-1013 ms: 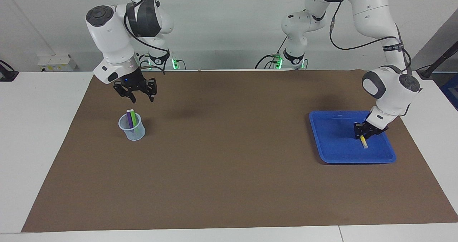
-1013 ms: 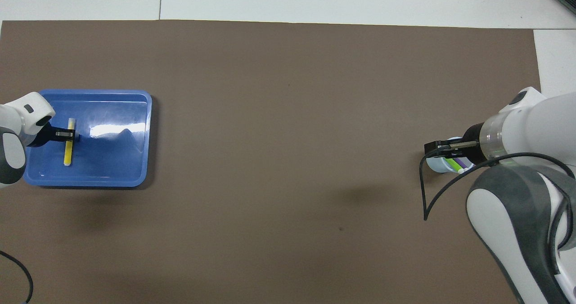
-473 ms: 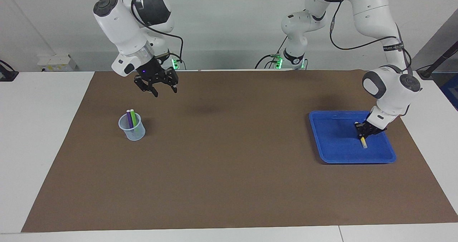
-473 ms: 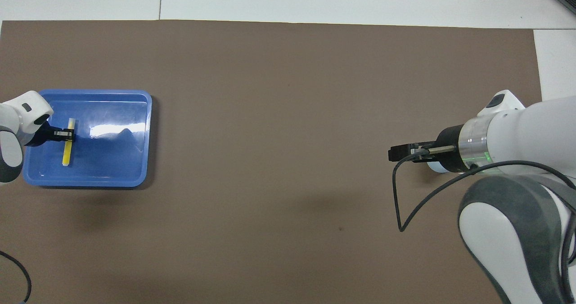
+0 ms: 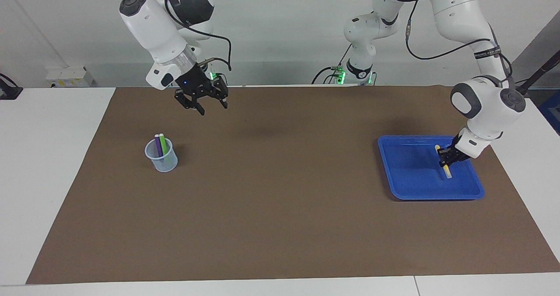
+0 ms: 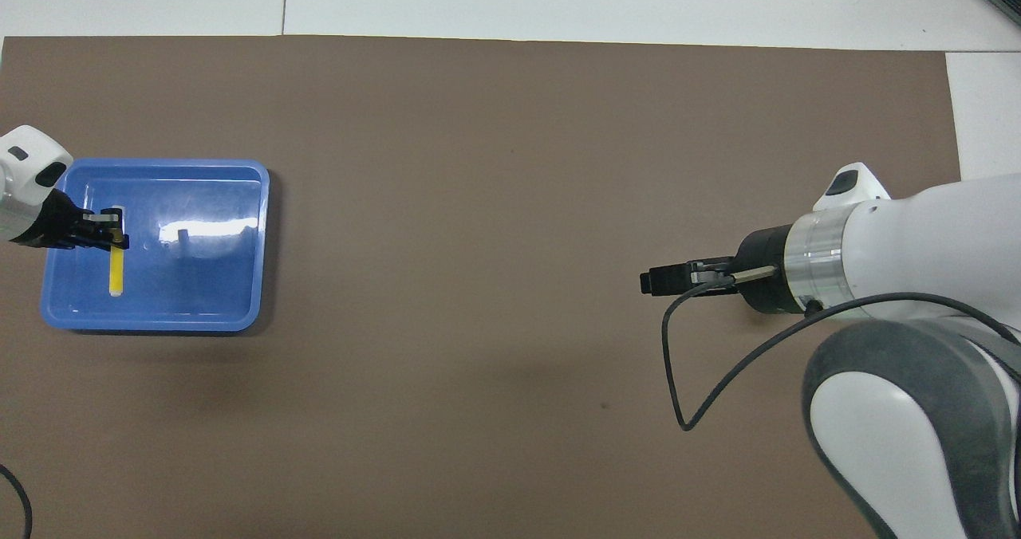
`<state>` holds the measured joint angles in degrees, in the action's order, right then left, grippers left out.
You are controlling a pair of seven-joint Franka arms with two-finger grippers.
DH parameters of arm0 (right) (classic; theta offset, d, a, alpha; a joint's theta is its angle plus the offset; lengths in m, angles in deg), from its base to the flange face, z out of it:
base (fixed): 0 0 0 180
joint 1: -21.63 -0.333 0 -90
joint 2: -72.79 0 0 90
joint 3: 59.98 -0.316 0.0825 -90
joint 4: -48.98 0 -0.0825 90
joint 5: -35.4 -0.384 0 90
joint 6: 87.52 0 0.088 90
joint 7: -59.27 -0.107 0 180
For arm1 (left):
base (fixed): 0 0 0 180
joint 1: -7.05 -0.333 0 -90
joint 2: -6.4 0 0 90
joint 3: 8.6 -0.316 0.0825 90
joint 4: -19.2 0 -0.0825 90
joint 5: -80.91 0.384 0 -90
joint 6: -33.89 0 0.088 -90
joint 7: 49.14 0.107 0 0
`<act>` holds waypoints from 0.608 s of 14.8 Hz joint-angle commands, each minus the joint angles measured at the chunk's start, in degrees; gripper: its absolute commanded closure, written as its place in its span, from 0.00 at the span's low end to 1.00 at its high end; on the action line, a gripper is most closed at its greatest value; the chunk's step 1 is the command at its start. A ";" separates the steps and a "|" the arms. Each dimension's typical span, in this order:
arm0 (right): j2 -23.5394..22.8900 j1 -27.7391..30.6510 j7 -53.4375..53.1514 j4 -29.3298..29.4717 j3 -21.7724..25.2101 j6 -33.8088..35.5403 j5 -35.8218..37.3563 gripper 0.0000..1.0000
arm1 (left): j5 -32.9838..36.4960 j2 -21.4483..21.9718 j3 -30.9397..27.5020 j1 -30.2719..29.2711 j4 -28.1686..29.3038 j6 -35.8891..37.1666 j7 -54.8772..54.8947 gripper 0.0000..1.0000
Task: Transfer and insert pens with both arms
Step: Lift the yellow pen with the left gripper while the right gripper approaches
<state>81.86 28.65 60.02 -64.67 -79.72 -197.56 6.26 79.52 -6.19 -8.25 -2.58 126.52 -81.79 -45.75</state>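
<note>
Brown matting covers the worktop. Left gripper (image 5: pixel 450 157), now clamped on the yellow pen (image 5: pixel 446 169), has begun lifting it in the blue tray (image 5: pixel 404 173). Right gripper (image 5: pixel 205 104), spread empty, has left the cup (image 5: pixel 162 158) holding purple and green pens, probably heading for a handover.

A broad stretch of bare brown mat (image 5: pixel 280 199) lies open between the clear cup (image 5: pixel 161 156) at the right arm's end of the counter and the blue tray (image 5: pixel 407 186) at the left arm's end. 2 pens, purple (image 5: pixel 158 146) and green (image 5: pixel 163 144), stand up out of the cup's mouth. The right gripper (image 5: pixel 202 103), jaws spread, hangs clear of the cup, over mat. The left gripper (image 5: pixel 447 156) holds the yellow pen (image 5: pixel 446 170) over the tray, above the tray's raised rim.
</note>
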 commanded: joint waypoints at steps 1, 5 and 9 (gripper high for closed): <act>0.43 -0.85 2.40 0.18 -0.30 0.00 -5.64 0.21 | -2.12 4.05 -0.53 3.12 0.69 5.01 -6.62 1.00; 0.43 -5.42 2.50 -0.17 -0.30 -5.87 -10.83 0.21 | -10.10 8.27 -0.53 4.44 0.69 11.86 -16.64 1.00; 0.60 -5.96 2.85 -0.52 -0.30 -7.03 -16.29 0.18 | -15.22 10.73 -0.26 7.16 0.78 16.97 -28.95 1.00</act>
<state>81.87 22.15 61.41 -64.45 -79.88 -203.77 -6.78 66.30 2.56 -7.98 2.64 126.50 -66.94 -69.29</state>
